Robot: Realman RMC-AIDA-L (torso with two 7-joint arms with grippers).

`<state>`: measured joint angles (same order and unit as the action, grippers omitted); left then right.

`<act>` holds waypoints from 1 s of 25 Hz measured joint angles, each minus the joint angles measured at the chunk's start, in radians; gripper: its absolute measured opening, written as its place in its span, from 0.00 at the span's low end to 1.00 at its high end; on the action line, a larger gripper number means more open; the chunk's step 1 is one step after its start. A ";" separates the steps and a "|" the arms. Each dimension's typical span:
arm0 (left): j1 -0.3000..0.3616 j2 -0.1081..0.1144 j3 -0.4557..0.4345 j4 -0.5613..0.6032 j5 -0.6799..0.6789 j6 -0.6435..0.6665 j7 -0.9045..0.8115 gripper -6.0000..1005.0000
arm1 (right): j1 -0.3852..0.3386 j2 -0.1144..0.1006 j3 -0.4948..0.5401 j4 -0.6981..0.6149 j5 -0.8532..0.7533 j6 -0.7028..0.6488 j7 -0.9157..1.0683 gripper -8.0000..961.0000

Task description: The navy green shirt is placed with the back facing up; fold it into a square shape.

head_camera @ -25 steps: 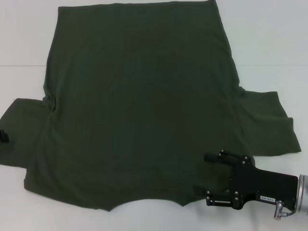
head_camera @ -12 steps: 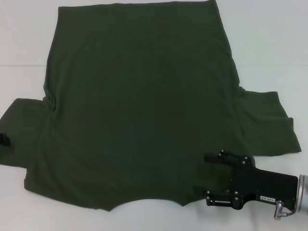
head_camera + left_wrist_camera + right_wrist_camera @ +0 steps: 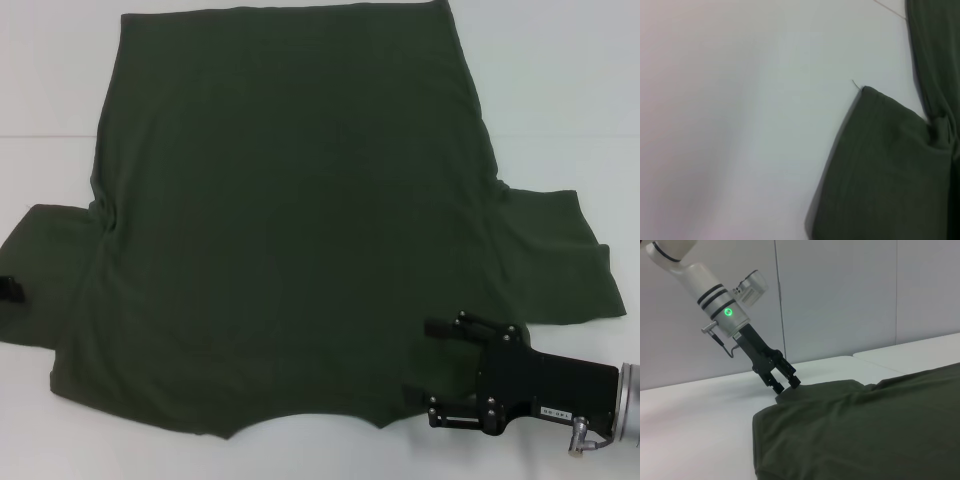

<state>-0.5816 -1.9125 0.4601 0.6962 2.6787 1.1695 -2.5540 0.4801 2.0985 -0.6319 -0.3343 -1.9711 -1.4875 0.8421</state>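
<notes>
Almost nothing has moved over the last second: only the left gripper [image 3: 8,288], a dark tip at the left sleeve's outer edge, has crept slightly lower, while the shirt keeps its outline. Nearest, the right gripper [image 3: 432,370] rests over the shirt's near right shoulder, fingers spread apart and holding nothing. The left gripper's fingers [image 3: 790,382] appear parted, tips at the sleeve edge. The navy green shirt [image 3: 290,230] lies flat, plain side up, across the white table [image 3: 560,90], hem farthest away. No fold exists yet; the whole folding is ahead.
</notes>
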 joint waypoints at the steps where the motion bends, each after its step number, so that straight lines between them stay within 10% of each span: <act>1: -0.001 -0.001 0.000 -0.001 0.000 0.000 0.000 0.84 | 0.000 0.000 0.000 0.000 0.000 0.000 0.000 0.95; 25: -0.026 -0.019 0.001 -0.015 -0.002 0.002 0.004 0.76 | 0.005 0.000 0.000 0.014 0.000 0.000 -0.004 0.95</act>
<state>-0.6076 -1.9311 0.4609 0.6816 2.6765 1.1712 -2.5499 0.4848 2.0985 -0.6319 -0.3206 -1.9711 -1.4880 0.8383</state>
